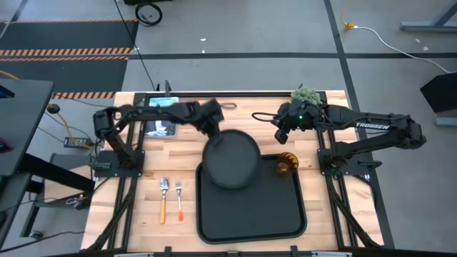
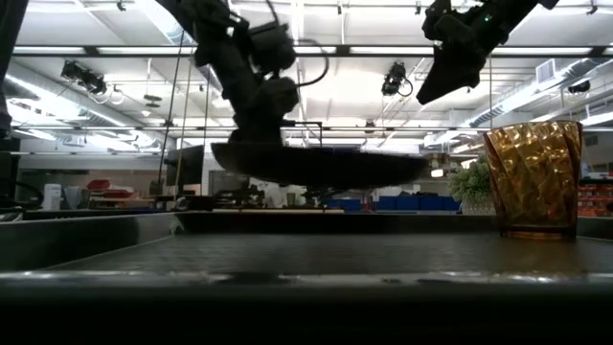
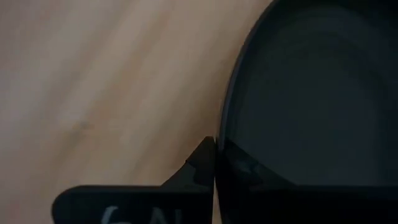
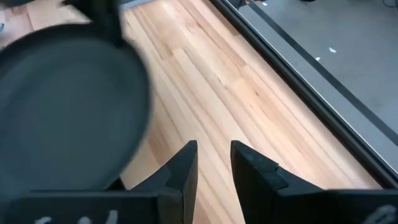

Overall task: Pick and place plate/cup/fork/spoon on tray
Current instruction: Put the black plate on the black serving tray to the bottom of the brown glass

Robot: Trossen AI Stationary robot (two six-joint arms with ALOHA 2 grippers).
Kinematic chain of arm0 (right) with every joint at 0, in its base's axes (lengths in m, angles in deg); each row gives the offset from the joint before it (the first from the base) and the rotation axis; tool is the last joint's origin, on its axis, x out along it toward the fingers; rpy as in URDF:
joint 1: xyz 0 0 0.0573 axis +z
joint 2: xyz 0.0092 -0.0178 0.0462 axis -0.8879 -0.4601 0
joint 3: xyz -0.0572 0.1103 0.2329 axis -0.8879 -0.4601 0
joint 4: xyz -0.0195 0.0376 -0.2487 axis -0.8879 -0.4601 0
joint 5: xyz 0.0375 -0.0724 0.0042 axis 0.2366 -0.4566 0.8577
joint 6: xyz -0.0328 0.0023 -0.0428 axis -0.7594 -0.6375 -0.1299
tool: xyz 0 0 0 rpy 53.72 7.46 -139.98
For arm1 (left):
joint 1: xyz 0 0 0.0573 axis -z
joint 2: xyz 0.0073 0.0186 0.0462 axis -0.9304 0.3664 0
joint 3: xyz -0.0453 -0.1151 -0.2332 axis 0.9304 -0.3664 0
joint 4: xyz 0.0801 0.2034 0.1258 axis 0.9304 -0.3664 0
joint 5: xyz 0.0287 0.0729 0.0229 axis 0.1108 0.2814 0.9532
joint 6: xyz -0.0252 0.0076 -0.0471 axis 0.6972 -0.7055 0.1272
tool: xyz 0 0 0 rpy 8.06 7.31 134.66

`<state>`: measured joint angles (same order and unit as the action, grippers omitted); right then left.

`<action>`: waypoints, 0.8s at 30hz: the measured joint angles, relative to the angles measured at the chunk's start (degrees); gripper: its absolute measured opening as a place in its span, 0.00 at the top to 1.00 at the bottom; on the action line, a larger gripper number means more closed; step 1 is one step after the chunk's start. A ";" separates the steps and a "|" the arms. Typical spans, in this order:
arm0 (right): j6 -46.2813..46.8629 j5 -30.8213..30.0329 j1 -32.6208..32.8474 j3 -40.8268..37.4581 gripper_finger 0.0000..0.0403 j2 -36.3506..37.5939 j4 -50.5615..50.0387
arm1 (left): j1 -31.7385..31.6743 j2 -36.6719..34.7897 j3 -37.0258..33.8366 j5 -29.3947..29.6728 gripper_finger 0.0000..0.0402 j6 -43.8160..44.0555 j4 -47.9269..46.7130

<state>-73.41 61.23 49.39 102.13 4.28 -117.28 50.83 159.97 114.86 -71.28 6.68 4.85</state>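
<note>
The round black plate [image 1: 232,158] hangs in my left gripper [image 1: 214,132] above the far left corner of the black tray [image 1: 250,214]. In the low view the plate [image 2: 321,163] is roughly level and clear of the tray floor [image 2: 316,254]. The amber cup [image 1: 287,164] stands upright in the tray's far right corner. The spoon [image 1: 163,196] and the fork [image 1: 179,198] lie side by side on the table, left of the tray. My right gripper [image 1: 282,130] is raised beyond the cup, open and empty [image 4: 214,163]. My left gripper pinches the plate's rim [image 3: 222,134] at its far left side between its two fingers. One finger [image 3: 199,165] is on the outside of the rim and the other on the inner face. It comes slanting down from the table's far left. The plate is lifted clear and roughly level.
A green plant-like object [image 1: 307,94] sits at the table's far right edge. A flat device [image 1: 160,127] lies at the far left, under my left arm. The near half of the tray shows bare.
</note>
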 joint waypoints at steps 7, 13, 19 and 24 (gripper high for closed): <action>-1.63 2.94 -2.16 -0.01 0.75 -0.04 0.03 | 10.04 4.07 0.65 1.98 0.97 5.35 4.64; -1.65 3.44 -2.43 -0.01 0.74 -0.04 0.05 | 15.74 10.20 6.57 2.06 0.97 6.40 4.57; -1.65 3.44 -2.43 -0.01 0.74 -0.05 0.25 | 19.67 17.22 15.48 2.04 0.97 5.24 2.86; -1.65 3.42 -2.43 -0.01 0.75 -0.07 0.29 | 20.95 21.36 21.06 3.03 0.97 4.21 0.32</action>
<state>-75.06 64.66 46.97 102.12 4.21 -116.99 71.78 181.33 135.92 -68.25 10.90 5.17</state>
